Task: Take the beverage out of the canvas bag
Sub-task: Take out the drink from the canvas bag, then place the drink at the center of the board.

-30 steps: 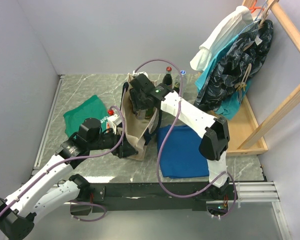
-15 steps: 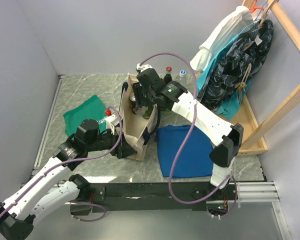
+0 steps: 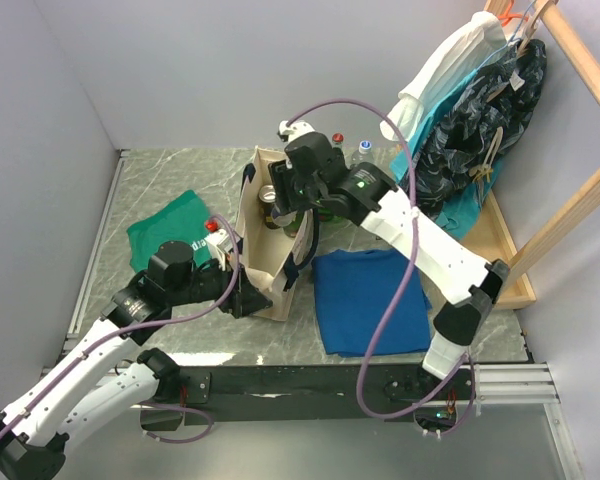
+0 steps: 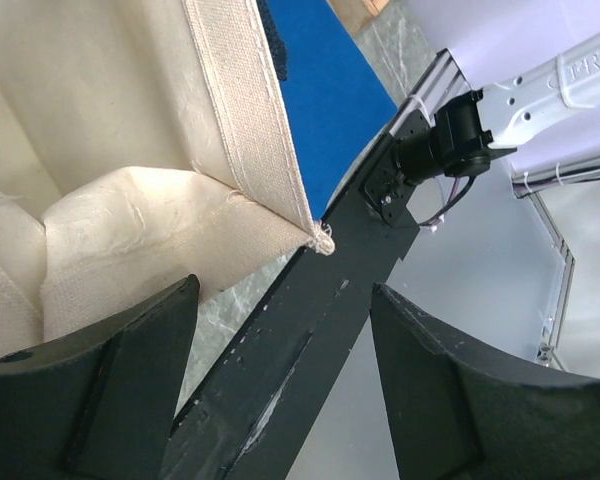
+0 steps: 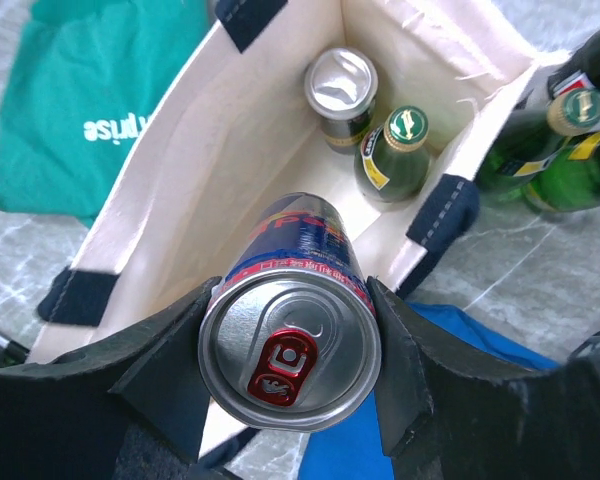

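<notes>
The canvas bag [image 3: 264,268] stands upright on the table, cream with navy handles, its mouth open. Above that mouth my right gripper [image 3: 285,196] is shut on a blue and red beverage can [image 5: 290,345], one finger on each side of its silver top. Down inside the canvas bag [image 5: 230,130] remain another can [image 5: 340,84] and a green bottle [image 5: 394,152]. My left gripper [image 4: 285,370] is at the bag's near top corner, jaws apart with nothing between them; the left finger [image 4: 120,390] lies just below the canvas.
A green cloth [image 3: 168,228] lies left of the bag. A blue folded cloth [image 3: 370,300] lies to the right. Dark bottles [image 3: 337,150] stand to the right of the bag. Hanging clothes on a wooden rack [image 3: 475,110] fill the far right.
My right arm has risen and drawn back, bringing the can up above the bag's mouth. The left gripper's jaws have parted a little at the bag's corner.
</notes>
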`<action>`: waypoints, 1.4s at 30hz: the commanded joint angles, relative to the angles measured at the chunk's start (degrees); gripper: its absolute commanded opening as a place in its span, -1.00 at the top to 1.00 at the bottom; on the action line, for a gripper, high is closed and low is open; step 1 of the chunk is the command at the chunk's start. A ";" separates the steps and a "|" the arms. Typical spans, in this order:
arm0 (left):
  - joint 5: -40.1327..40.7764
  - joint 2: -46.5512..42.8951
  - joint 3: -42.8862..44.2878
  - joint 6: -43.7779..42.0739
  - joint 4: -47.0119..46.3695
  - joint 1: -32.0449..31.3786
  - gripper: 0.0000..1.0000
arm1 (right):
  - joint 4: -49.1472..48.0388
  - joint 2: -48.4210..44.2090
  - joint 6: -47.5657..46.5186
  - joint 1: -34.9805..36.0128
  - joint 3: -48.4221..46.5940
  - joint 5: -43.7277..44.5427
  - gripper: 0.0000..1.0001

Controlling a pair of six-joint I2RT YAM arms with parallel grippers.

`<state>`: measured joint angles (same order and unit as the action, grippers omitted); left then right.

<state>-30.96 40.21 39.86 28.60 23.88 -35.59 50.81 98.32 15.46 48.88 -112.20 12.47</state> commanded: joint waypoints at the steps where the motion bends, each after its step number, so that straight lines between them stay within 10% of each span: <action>1: 1.16 -0.57 -0.04 0.93 2.14 -0.35 -0.50 | -4.66 -6.21 -1.22 0.42 -2.58 1.15 1.00; 31: 5.20 -4.08 -0.13 1.81 2.22 -0.35 -0.49 | -10.29 -24.31 -3.77 -0.98 11.38 18.20 1.00; 42: 17.32 -7.95 1.63 1.11 1.43 -0.35 -0.45 | -14.77 -25.99 -1.23 -10.20 21.41 10.65 1.00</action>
<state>-20.34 34.02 39.86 30.85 25.67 -35.83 44.03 75.75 12.95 41.15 -91.68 25.17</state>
